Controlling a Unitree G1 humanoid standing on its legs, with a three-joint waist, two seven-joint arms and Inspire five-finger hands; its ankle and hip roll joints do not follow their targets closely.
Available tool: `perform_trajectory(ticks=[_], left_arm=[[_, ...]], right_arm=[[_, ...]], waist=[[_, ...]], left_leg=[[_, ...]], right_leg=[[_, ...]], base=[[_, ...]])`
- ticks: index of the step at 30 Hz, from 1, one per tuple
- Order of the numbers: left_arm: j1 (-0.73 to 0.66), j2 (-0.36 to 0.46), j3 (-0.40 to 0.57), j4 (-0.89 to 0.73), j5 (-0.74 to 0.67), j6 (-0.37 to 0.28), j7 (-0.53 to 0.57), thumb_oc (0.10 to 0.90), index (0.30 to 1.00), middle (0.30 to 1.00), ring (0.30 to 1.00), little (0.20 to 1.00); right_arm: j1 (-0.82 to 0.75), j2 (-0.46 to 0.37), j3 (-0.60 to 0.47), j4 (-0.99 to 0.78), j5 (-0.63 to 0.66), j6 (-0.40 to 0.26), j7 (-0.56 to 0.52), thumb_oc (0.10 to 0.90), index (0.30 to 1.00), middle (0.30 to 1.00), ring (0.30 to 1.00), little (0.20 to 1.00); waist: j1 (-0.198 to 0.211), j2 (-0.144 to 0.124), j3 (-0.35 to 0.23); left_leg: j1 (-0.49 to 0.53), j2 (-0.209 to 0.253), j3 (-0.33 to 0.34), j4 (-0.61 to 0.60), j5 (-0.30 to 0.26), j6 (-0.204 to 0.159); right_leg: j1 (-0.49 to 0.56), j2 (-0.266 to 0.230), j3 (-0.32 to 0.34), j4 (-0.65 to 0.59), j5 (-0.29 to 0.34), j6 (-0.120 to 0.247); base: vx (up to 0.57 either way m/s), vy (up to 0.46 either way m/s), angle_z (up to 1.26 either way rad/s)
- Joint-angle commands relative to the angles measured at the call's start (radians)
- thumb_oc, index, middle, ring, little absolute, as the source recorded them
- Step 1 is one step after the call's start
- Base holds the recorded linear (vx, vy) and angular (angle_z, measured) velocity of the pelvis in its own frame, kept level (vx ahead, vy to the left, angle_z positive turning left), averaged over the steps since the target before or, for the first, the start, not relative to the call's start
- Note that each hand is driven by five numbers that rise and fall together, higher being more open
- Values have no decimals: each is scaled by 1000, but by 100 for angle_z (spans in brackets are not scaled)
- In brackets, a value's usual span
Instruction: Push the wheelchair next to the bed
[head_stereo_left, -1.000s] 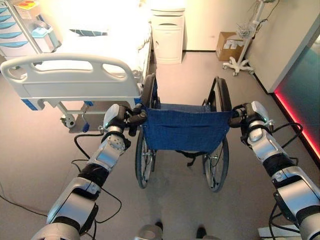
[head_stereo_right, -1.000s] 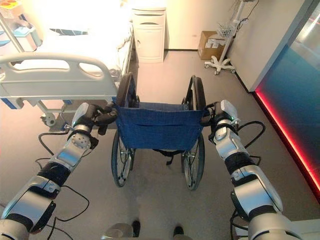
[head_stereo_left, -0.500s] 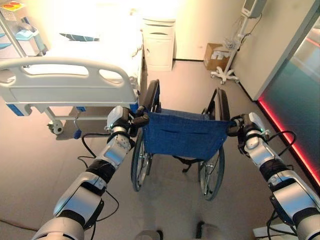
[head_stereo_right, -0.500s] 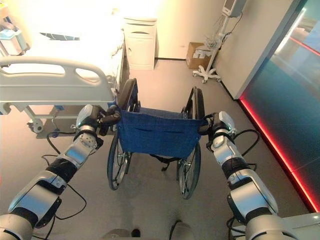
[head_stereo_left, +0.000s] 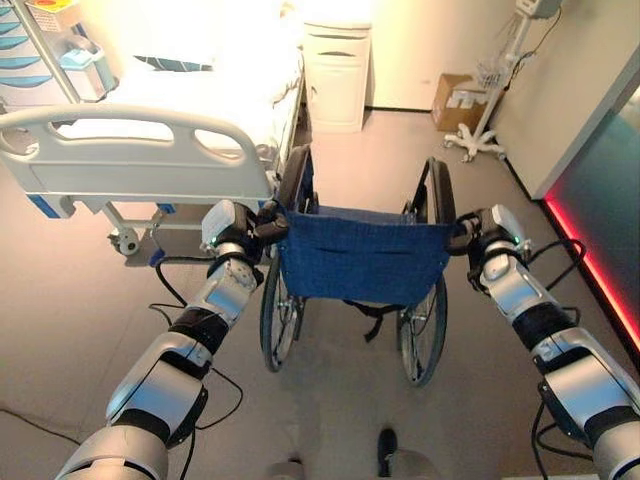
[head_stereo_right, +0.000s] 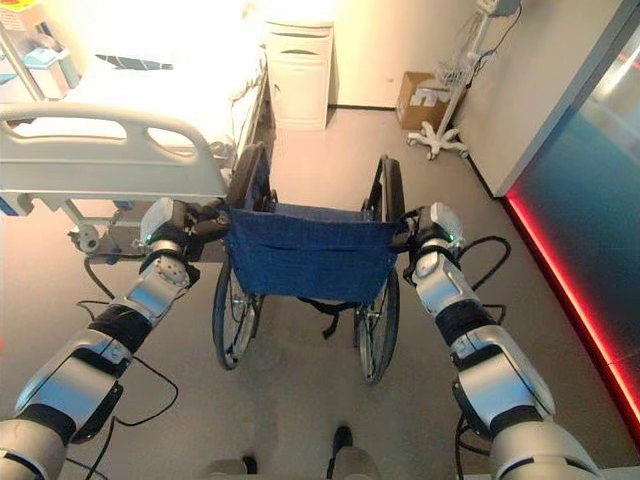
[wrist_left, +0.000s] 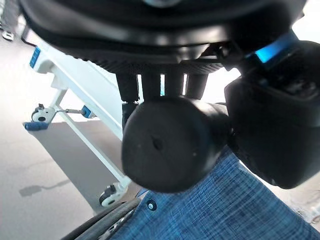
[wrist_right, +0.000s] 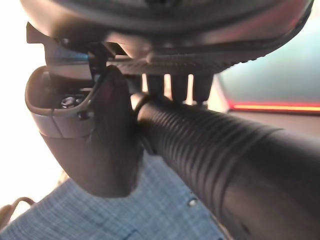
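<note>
The wheelchair (head_stereo_left: 362, 270) stands on the floor directly ahead of the robot, back toward it, with its blue fabric backrest (head_stereo_left: 363, 254) stretched between the two push handles. The left hand (head_stereo_left: 232, 230) is curled round the left push handle (wrist_left: 172, 142); the left wrist view shows the fingers (wrist_left: 151, 86) wrapped over the handle's rounded black end, thumb alongside. The right hand (head_stereo_left: 492, 232) is likewise wrapped on the ribbed right push handle (wrist_right: 210, 145), fingers hooked over the top and thumb down the side. Both hands sit level at either end of the backrest, neither nearer than the other. The bed (head_stereo_left: 150, 140) lies ahead and to the left of the wheelchair; its white footboard (head_stereo_left: 130, 165) reaches across to the left hand, and the chair's left wheel (head_stereo_left: 272, 310) sits near the footboard's corner. The chair's long axis runs roughly parallel to the bed's length, pointing up the open floor strip between the bed and the right-hand wall. Judged from this, the chair is at the foot end, not yet alongside the mattress; the push needs to go straight forward, keeping the left wheel off the bed frame. A white bedside cabinet (head_stereo_left: 338, 75) stands beyond the wheelchair at the strip's far end. A cardboard box (head_stereo_left: 458, 97) beyond it carries print too small to read; no other legible writing.
</note>
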Motion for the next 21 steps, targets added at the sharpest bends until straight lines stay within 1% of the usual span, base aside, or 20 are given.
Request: perform_trajectory(ticks=[1,4,6,8,9,10,11,12,13,14,15,16,17,18,19,20,21], left_arm=[[-129,-190,-97,111,-119,-85,-86,400,300,300,300,300],[-123,-176,-85,123,-136,-110,-79,400,300,300,300,300],[-110,-169,-79,121,-132,-123,-79,400,300,300,300,300],[-94,-165,-75,114,-113,-126,-72,400,300,300,300,300],[-89,-163,-75,113,-108,-123,-73,400,300,300,300,300],[-79,-159,-74,115,-101,-119,-79,400,300,300,300,300],[-60,-155,-72,118,-92,-118,-84,400,300,300,300,300],[-52,-149,-74,116,-92,-116,-84,400,300,300,300,300],[-38,-140,-71,115,-91,-122,-85,400,300,300,300,300],[-24,-130,-64,110,-87,-130,-92,400,300,300,300,300],[-24,-129,-63,110,-86,-130,-94,400,300,300,300,300],[-17,-124,-58,102,-77,-131,-105,400,300,300,300,300],[-6,-119,-54,96,-73,-138,-115,400,300,300,300,300],[20,-115,-48,87,-63,-153,-123,400,300,300,300,300],[28,-114,-47,82,-60,-155,-124,400,300,300,300,300],[56,-119,-51,69,-57,-161,-114,400,300,300,300,300],[60,-121,-54,67,-57,-161,-110,400,300,300,300,300]], right_arm=[[-40,91,104,39,123,-48,104,400,300,300,300,300],[-41,84,113,44,113,-49,123,400,300,300,300,300],[-32,79,116,37,113,-50,128,400,300,300,300,300],[-19,70,121,21,116,-47,143,400,300,300,300,300],[-15,68,124,15,122,-44,146,400,300,300,300,300],[-7,68,127,6,129,-40,149,400,300,300,300,300],[7,67,133,-6,135,-32,159,400,300,300,300,300],[15,67,141,-16,142,-27,159,400,300,300,300,300],[31,65,147,-28,146,-27,155,400,300,300,300,300],[57,65,150,-42,164,-21,139,400,300,300,300,300],[60,65,149,-43,165,-22,137,400,300,300,300,300],[75,68,144,-43,166,-23,128,400,300,300,300,300],[87,75,137,-32,161,-27,121,400,300,300,300,300],[105,92,125,-16,153,-35,110,400,300,300,300,300],[110,97,121,-16,147,-33,108,400,300,300,300,300],[132,115,110,-22,124,-32,101,400,300,300,300,300],[136,117,109,-25,121,-32,98,400,300,300,300,300]], waist=[[-123,19,120],[-133,33,112],[-134,34,105],[-134,36,90],[-134,34,85],[-137,32,75],[-143,29,59],[-143,23,51],[-137,13,49],[-111,-9,67],[-109,-12,68],[-89,-14,88],[-68,-14,106],[-39,8,127],[-29,17,135],[6,47,151],[13,47,155]], left_leg=[[108,51,-21,-45,-4,-4],[131,62,-25,-57,-1,-11],[142,72,-25,-51,1,-16],[143,103,-31,-11,60,-28],[144,109,-37,10,75,-31],[144,125,-38,45,115,-38],[149,156,-37,106,191,-50],[143,168,-32,171,238,-53],[104,164,-31,261,270,-49],[-39,119,-32,431,255,-25],[-58,112,-33,439,256,-22],[-141,68,-35,469,232,-4],[-210,13,-34,470,214,12],[-258,-32,-19,370,226,16],[-263,-39,-13,328,238,15],[-308,-45,-2,161,311,0],[-306,-49,-2,132,322,-2]], right_leg=[[-71,-33,-7,21,115,17],[-72,-23,-3,44,93,5],[-71,-17,-7,54,84,-3],[-61,-1,-22,59,65,-27],[-59,5,-22,60,59,-34],[-54,14,-24,57,54,-46],[-41,31,-33,49,43,-67],[-30,37,-41,43,33,-83],[-2,47,-49,32,18,-103],[71,55,-49,18,-4,-128],[77,54,-49,16,-5,-130],[118,64,-35,11,-16,-133],[157,72,-19,5,-24,-132],[206,102,-2,2,-41,-126],[226,113,4,2,-49,-124],[291,151,25,-7,-70,-122],[305,151,29,-11,-75,-120]], base=[[116,-83,5],[238,-124,0],[231,-142,-5],[251,-178,-4],[258,-200,3],[274,-200,6],[279,-205,1],[293,-216,-4],[350,-282,-5],[310,-245,-3],[323,-202,-3],[273,-75,-9],[482,-13,-20],[443,43,-23],[642,160,-33],[480,133,-29],[660,231,-36]])
